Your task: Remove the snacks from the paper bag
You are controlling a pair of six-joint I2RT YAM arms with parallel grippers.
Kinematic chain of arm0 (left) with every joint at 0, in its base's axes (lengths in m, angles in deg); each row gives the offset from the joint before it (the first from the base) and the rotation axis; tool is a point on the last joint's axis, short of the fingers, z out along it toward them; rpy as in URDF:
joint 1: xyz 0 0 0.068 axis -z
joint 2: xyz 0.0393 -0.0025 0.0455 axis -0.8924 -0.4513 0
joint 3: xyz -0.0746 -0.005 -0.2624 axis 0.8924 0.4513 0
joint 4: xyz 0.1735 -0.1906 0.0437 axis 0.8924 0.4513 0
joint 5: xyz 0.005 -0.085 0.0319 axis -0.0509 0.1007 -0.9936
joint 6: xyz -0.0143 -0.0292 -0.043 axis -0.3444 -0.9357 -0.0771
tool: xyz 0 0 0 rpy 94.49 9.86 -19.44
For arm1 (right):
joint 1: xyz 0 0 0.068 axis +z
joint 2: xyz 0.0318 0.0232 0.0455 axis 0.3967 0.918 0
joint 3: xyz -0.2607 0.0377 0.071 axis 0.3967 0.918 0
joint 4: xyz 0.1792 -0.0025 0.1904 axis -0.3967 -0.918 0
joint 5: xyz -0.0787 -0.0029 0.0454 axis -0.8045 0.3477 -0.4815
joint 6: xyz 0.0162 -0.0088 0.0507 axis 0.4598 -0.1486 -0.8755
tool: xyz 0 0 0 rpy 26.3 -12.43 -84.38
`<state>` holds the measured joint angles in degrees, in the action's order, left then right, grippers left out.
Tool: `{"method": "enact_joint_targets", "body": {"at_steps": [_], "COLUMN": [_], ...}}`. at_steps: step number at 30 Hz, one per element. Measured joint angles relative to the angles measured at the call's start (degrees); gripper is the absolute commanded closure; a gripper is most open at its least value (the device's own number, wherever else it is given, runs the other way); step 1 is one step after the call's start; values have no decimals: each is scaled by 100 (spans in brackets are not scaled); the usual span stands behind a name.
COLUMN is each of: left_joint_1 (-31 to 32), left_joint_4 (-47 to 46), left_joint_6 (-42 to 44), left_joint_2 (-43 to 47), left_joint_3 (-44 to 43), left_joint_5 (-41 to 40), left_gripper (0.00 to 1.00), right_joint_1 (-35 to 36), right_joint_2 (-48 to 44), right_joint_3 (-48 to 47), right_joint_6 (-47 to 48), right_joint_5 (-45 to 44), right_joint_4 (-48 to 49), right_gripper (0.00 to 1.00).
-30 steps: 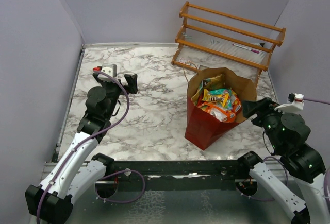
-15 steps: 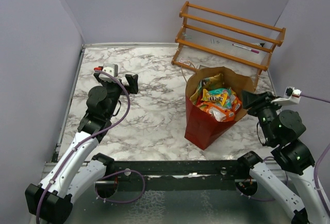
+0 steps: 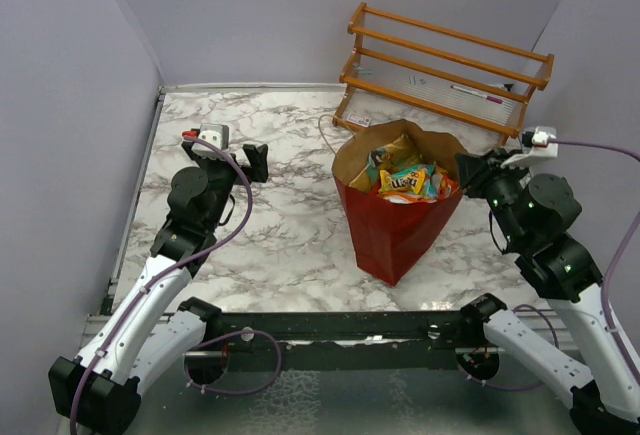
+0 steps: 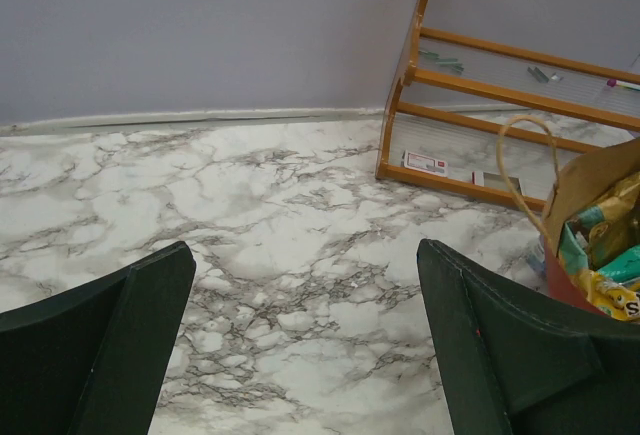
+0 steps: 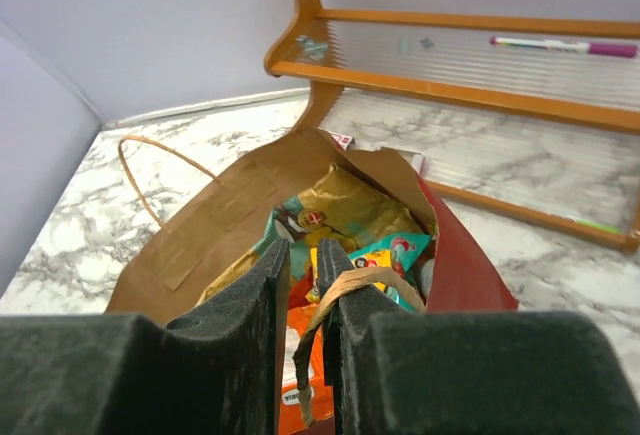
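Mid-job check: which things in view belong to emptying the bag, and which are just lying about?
Job: paper bag, snacks inside it, right gripper pinching its handle, left gripper open.
Lying about: orange rack, marker on its shelf, small card under it.

An orange wooden rack [image 3: 430, 83] stands at the upper right of the white-and-grey marbled bench [image 3: 290, 145], against the lilac wall [image 3: 250, 15]. A pink-capped pen [image 3: 478, 95] lies on its ribbed shelf, and a small white card [image 4: 425, 163] lies beneath its lowest rail.

The paper bag [image 3: 395, 240] is red outside, brown inside; snacks [image 3: 405, 182] yellow, orange, teal.
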<state>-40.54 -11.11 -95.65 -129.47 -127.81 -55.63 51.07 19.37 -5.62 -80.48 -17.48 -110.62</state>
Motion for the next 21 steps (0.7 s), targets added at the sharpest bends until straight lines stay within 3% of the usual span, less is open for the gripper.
{"method": "enact_joint_targets", "body": {"at_steps": [5, 12, 21], "left_joint_1": [0, 0, 0], "left_joint_4": [2, 2, 393], "left_joint_6": [0, 0, -334], "left_joint_2": [2, 2, -13], "left_joint_3": [0, 0, -184], "left_joint_5": [-4, -7, -66], "left_gripper": [3, 3, 2], "right_joint_1": [0, 0, -2], "right_joint_2": [798, 1803, 2520], "right_joint_3": [-455, -868, -1180], "right_joint_6": [256, 363, 527], "right_joint_5": [647, 2203, 5169], "right_joint_4": [245, 658, 645], "right_gripper": [85, 84, 84]}}
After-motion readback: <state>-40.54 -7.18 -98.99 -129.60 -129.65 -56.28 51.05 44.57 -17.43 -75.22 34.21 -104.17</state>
